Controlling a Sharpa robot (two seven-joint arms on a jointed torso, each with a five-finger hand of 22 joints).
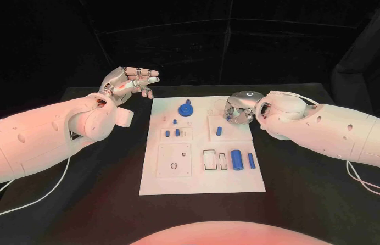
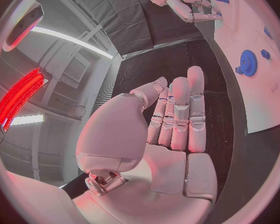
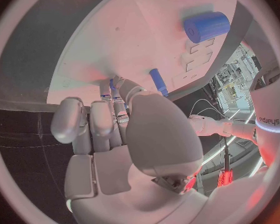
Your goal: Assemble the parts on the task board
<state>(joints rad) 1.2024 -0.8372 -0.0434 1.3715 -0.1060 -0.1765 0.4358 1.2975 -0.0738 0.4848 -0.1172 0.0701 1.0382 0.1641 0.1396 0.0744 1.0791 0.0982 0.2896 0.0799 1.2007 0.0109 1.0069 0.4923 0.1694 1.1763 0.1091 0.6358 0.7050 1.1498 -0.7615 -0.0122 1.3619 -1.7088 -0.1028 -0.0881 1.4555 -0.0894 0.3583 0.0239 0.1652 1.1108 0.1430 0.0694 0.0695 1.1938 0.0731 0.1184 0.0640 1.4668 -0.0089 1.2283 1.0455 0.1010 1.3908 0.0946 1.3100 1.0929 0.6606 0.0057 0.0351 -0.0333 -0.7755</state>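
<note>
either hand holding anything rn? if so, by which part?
Left hand: nothing, fingers straight and close together, off the task board. Right hand: over the board's far right, fingers curled down; cannot tell if it holds a part.

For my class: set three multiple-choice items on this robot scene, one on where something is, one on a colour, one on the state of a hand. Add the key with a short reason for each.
1. Where does the blue gear lie on the task board?
A. in its far part, away from the robot
B. at its near edge
C. off the board, on the black table

2. What colour is the large cylinder in the board's near right part?
A. grey
B. blue
C. white

3. How is the left hand?
A. gripping the gear
C. pressing on the board
B. held above the table left of the board, holding nothing

Key: 1 A, the head view shows the gear near the board's far edge. 2 B, it shows blue in the head and right wrist views. 3 B, the left wrist view shows its fingers straight, with nothing in them.
</note>
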